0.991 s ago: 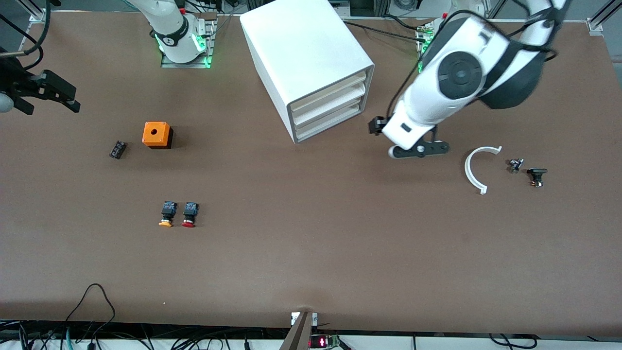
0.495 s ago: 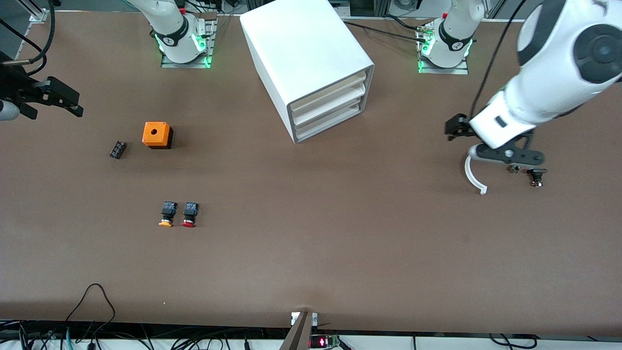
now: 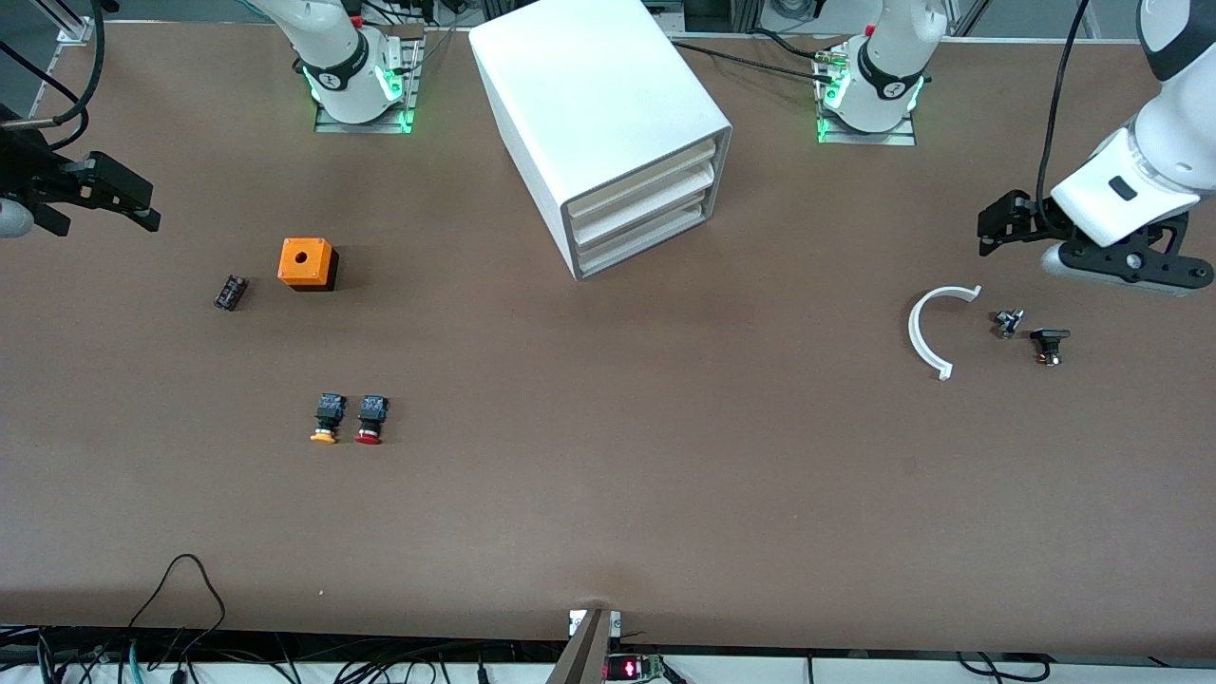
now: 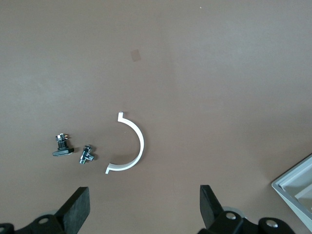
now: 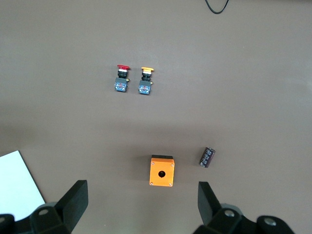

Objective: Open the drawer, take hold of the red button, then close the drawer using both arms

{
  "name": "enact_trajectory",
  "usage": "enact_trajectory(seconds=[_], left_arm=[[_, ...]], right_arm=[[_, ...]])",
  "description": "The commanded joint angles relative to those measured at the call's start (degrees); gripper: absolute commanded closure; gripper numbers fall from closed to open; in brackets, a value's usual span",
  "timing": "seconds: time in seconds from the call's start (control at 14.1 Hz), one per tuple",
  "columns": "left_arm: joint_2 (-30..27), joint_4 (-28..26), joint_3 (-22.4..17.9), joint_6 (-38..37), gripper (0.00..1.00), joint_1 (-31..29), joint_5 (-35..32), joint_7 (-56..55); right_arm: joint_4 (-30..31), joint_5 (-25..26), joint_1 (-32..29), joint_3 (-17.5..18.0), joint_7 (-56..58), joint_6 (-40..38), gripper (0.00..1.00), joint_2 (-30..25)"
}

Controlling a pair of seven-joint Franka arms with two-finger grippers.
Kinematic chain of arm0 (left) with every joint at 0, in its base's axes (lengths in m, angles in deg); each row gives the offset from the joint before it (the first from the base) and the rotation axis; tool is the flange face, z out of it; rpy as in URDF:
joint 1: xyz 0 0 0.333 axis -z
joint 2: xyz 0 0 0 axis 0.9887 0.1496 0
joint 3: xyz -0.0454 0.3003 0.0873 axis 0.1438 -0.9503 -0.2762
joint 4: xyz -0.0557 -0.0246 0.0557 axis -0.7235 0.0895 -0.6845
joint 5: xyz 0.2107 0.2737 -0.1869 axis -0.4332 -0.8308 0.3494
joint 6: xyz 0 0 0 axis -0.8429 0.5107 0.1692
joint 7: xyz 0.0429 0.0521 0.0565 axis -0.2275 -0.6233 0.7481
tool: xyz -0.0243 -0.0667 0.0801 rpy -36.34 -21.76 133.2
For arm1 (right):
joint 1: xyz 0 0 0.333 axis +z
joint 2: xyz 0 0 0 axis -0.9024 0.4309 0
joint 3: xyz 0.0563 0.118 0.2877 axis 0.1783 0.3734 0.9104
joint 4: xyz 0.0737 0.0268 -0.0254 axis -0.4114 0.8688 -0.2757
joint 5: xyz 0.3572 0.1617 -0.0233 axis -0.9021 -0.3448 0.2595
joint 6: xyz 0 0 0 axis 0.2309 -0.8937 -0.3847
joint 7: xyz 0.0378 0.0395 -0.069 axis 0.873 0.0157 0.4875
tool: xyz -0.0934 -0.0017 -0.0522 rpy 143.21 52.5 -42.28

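On the table, I see the button (image 3: 369, 419) lying beside its orange-capped twin (image 3: 325, 421), at about seven o'clock from the closed drawer cabinet (image 3: 608, 133). My left gripper (image 4: 141, 209) hangs spread over the white arc (image 3: 929, 331); my right gripper (image 5: 141, 207), fingers wide, hovers above the orange box (image 3: 306, 263).

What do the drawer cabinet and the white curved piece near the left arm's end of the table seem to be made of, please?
The drawer cabinet looks like smooth matte white plastic or painted metal: even, seamless faces with soft sheen. The curved piece looks like thin white plastic, possibly printed: uniform colour, thin strip with small squared tabs at its ends. Neither can be settled by look alone.
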Motion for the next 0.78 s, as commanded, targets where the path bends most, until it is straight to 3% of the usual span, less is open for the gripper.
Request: enact_trajectory(seconds=[0.0,0.71], left_arm=[[-3.38,-3.97,-0.45,2.31,0.00,0.48,0.82,0.67],[-2.06,-1.69,-0.45,-2.52,0.00,0.22,0.91,-4.51]], right_arm=[[-1.97,0.77,0.11,0.25,-0.71,-1.33,0.00,0.81],[-1.97,0.77,0.20,0.34,-0.79,-1.07,0.00,0.81]])
